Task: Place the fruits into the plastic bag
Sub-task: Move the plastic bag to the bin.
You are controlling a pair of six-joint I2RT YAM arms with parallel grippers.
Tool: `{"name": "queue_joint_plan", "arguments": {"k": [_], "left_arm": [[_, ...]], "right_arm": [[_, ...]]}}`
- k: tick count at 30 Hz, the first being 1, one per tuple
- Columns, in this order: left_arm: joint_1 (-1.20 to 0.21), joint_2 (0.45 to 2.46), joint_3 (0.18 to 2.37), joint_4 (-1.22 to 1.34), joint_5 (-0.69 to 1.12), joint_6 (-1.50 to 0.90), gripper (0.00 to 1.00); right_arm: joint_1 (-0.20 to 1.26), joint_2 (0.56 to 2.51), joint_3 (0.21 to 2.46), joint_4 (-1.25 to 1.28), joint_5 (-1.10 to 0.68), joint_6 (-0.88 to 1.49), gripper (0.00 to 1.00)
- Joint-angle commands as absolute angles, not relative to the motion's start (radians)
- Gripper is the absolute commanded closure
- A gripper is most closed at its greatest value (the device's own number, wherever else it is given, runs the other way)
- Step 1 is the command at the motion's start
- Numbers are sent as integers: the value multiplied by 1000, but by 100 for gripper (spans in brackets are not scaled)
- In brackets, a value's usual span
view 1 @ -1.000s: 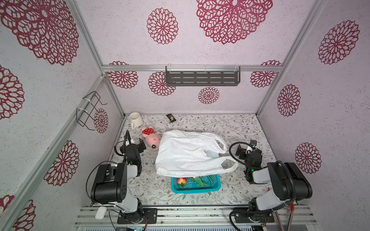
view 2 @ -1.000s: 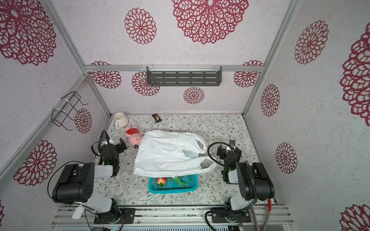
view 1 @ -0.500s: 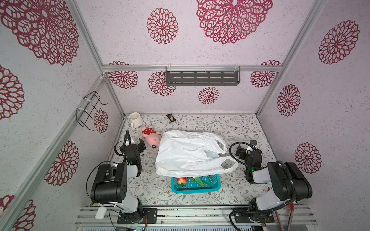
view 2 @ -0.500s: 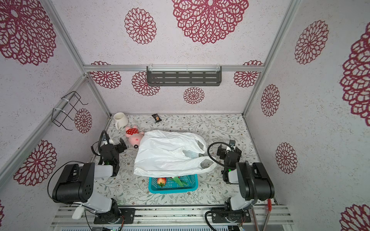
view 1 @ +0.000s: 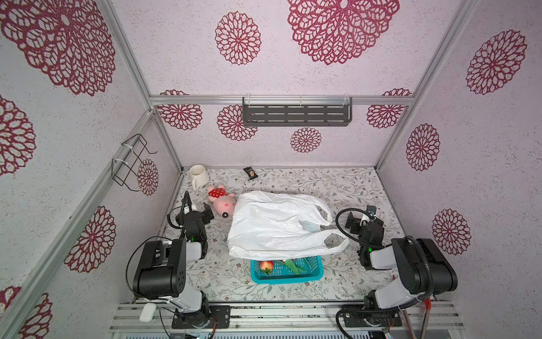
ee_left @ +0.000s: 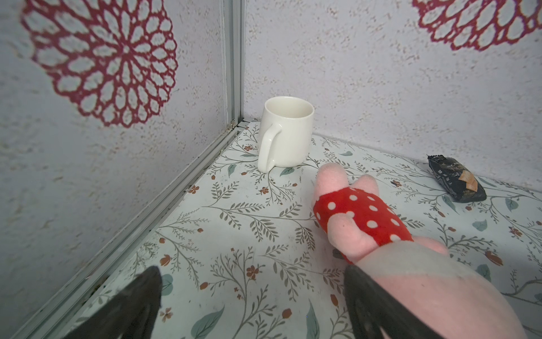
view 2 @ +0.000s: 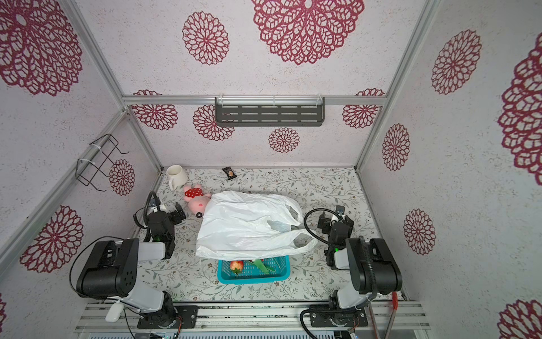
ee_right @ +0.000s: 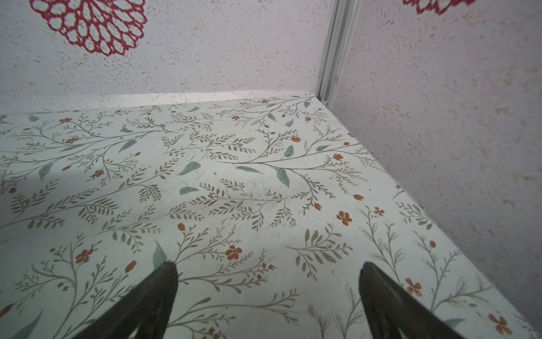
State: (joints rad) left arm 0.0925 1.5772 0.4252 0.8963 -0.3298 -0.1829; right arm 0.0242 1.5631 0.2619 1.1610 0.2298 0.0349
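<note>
White plastic bag (view 1: 275, 226); teal basket (view 1: 286, 280); red strawberry (view 1: 266, 266); cream mug (view 1: 198, 174); pink plush toy (view 1: 223, 203), red white-dotted dress (view 1: 217, 192).

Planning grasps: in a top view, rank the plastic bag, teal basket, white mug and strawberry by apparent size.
1. plastic bag
2. teal basket, its far side hidden under the bag
3. white mug
4. strawberry

Thin crinkly plastic bag (view 1: 272, 226), perforated plastic basket (view 1: 315, 271), glossy ceramic mug (ee_left: 289, 136), plush cloth toy (ee_left: 360, 217)

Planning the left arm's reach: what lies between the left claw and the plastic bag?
The pink plush toy lies between the left claw and the plastic bag, as both top views show.
</note>
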Motion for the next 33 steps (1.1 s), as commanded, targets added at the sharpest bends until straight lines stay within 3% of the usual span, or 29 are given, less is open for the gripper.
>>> {"name": "queue_joint_plan", "arguments": {"k": [1,3,5,6,10,12,16,20,29,33], "left_arm": [[102,1552,413,897,-325,-158,1],[98,1508,481,759,-340,-159,1],[99,1465,713,281,-346,-211,1],[98,1466,783,183,-336,-223,1],[11,1418,839,166,-382,-235,1],[-40,1390,846,181,-491,-292,1],[-144,1390,976,-43,-568,-470,1],[-334,1439,1087,-172,-644,-478,1],[-672,1552,1304,-304,-684,-481,1],[-731,1596,1399,-335,-641,-444,1]], "right_arm": [[24,1532,257,1196,234,30,1],[26,1471,303,1060,318,64,1],[22,1376,440,717,394,125,1],[24,1352,497,600,415,160,1],[123,1264,634,295,499,322,3],[220,1237,648,242,584,383,3],[399,1259,675,106,673,619,5],[555,1361,717,55,727,633,4],[751,1443,745,-127,829,775,3],[769,1428,750,-126,729,695,2]]}}
